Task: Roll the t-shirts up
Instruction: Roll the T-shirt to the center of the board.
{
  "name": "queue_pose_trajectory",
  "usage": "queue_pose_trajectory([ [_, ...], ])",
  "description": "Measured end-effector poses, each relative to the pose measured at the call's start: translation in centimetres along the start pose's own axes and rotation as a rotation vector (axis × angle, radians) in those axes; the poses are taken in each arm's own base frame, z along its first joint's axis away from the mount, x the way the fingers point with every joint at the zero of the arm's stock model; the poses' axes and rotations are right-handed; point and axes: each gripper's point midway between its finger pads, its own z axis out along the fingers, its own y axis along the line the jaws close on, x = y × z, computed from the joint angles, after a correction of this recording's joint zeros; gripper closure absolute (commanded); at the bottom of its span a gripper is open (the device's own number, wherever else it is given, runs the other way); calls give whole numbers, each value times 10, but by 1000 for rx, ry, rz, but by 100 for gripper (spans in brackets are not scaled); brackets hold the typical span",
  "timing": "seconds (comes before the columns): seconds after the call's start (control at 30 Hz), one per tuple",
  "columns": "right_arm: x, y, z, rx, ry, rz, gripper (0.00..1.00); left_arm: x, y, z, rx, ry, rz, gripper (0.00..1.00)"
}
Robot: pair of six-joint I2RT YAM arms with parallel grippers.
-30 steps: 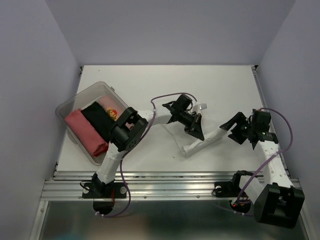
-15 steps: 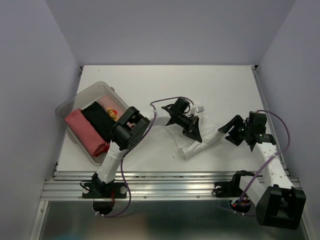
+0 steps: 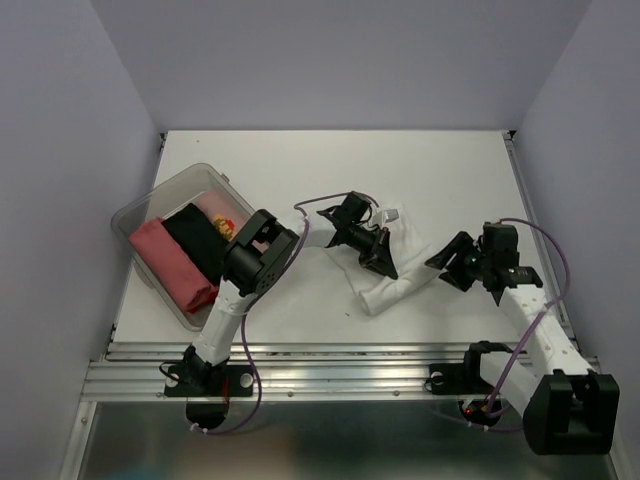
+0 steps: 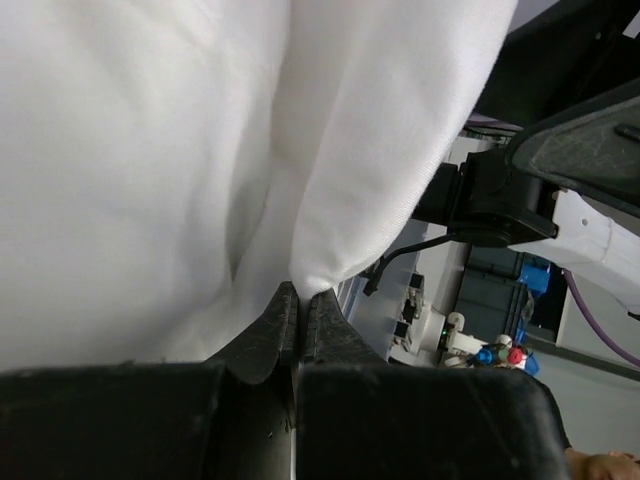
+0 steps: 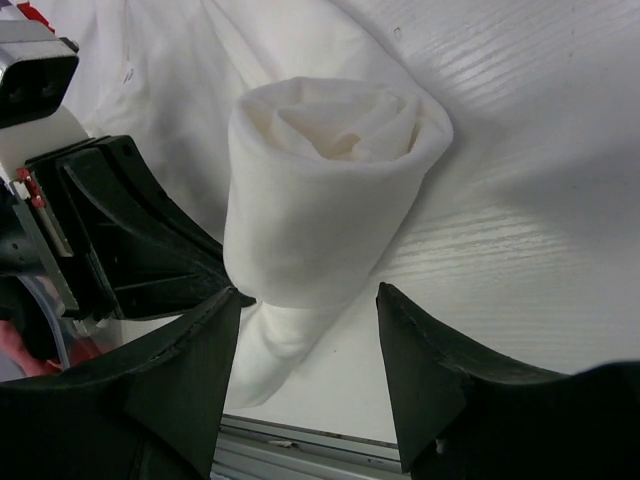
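rolling shirt (image 5: 320,200): left fingers (image 4: 300,305) clamped on cloth, right fingers (image 3: 448,270) apart astride rolled end; next: grip, turn further

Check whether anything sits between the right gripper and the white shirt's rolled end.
Nothing visible does. The white t-shirt has its rolled end straight ahead of the open right gripper. The left gripper pinches the same cloth off to one side, not in the path.

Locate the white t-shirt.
Top view: the white t-shirt lies rolled on the table right of centre, pinched by the left pincer, with the open right pincer at its right end.
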Motion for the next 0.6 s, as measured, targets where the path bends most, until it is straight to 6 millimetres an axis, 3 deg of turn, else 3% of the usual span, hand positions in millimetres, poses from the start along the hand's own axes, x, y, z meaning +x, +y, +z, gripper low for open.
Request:
queue_pose_trajectory([
  [0.27, 11, 11, 15, -7, 32, -30, 71, -3, 26, -3, -21, 0, -54, 100],
  [0.6, 14, 14, 43, 12, 53, -28, 77, -4, 28, -5, -28, 6, -48, 100],
])
